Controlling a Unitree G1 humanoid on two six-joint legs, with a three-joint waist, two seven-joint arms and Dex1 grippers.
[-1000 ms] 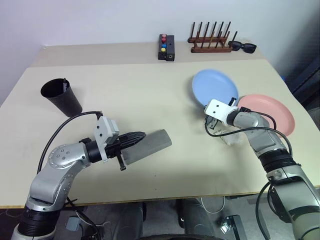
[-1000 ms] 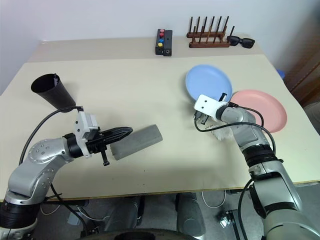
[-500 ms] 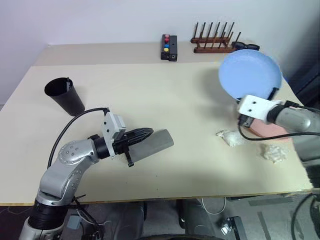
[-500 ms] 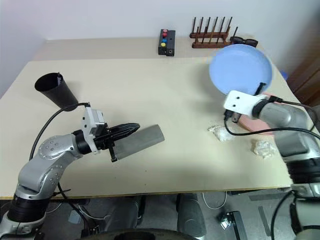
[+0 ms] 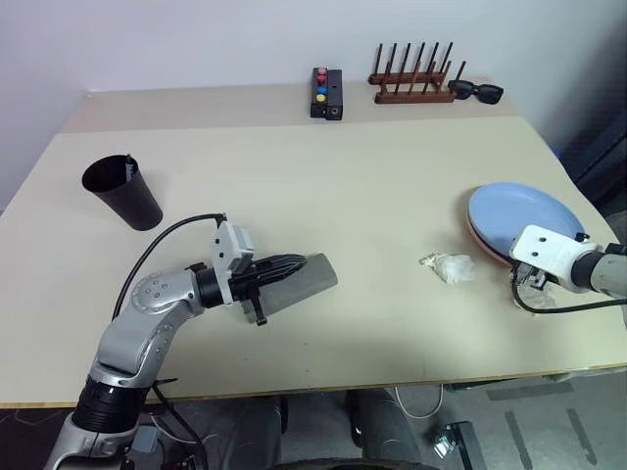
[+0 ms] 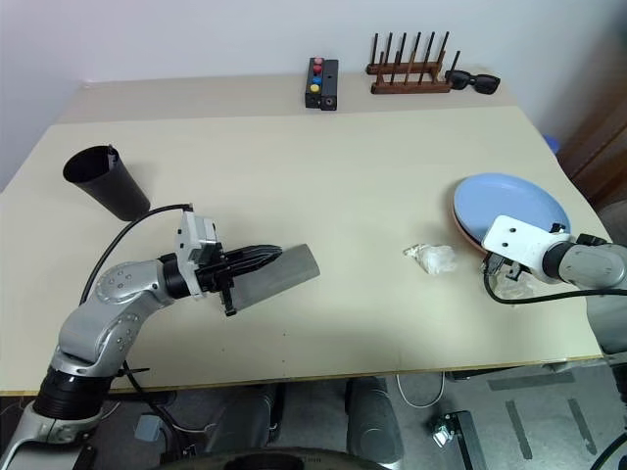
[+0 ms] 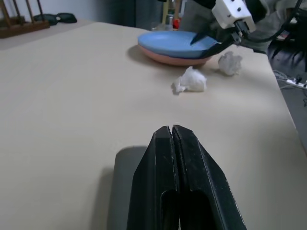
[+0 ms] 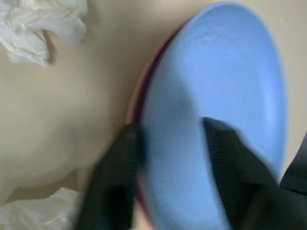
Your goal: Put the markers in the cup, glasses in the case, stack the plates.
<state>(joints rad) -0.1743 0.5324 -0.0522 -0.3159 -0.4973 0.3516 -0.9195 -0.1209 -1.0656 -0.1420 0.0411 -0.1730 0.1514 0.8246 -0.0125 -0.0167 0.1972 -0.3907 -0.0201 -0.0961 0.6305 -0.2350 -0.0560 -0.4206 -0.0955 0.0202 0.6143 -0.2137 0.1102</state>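
Plates sit stacked at the right edge of the frame: the blue plate [image 5: 517,211] on the pink plate [image 7: 175,60]. The right gripper [image 8: 175,172] straddles the blue rim, fingers apart. At lower left the left gripper [image 7: 172,139], fingers together, lies over the grey case [image 5: 306,282]. The cup [image 5: 122,193] stands at far left on the tabletop [image 5: 313,186].

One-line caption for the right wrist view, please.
Right hand open astride the rim of the blue plate, stacked on the pink plate, crumpled tissues nearby.
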